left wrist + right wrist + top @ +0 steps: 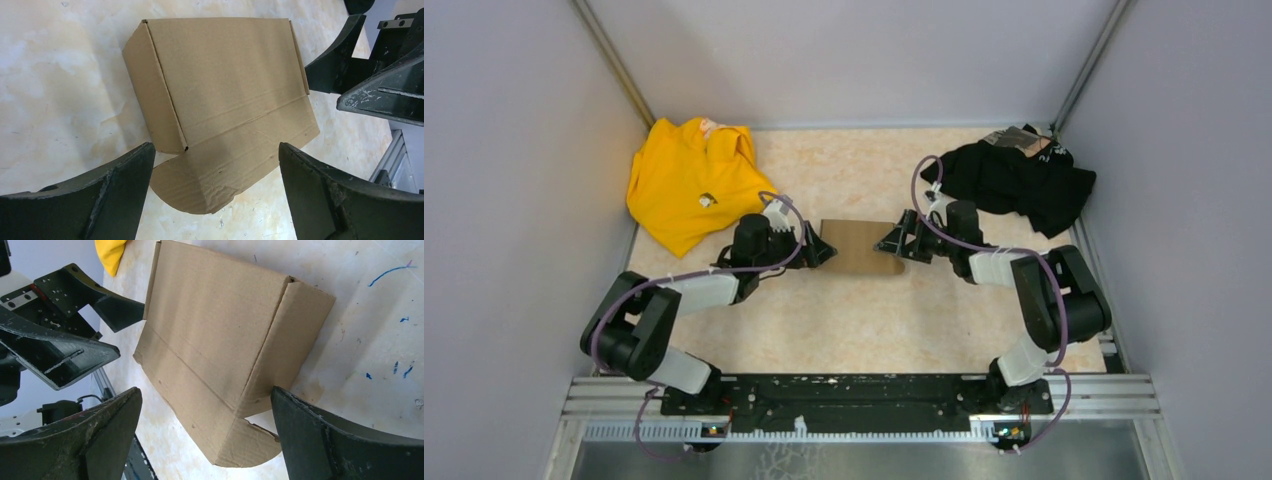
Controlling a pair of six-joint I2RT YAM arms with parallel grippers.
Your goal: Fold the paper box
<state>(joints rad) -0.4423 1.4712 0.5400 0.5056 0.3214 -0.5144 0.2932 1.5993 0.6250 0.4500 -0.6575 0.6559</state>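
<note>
**Cardboard: light, stiff, crease-prone**

Overhead, the paper box [861, 247] lies mid-desk [854, 320] between left gripper [817, 249] and right gripper [889, 242], both jaws wide, empty. Left wrist: loose rounded flap [200, 185] nearest; I'd pinch there. Right wrist: side wall [285, 350] stands upright.

Looked steeply down from high behind the near edge over the whole bench [854, 320]. Looked close from each wrist, facing inward from opposite ends; shared the paper box [861, 247] across all three.

no legible text, labels or numbers
</note>
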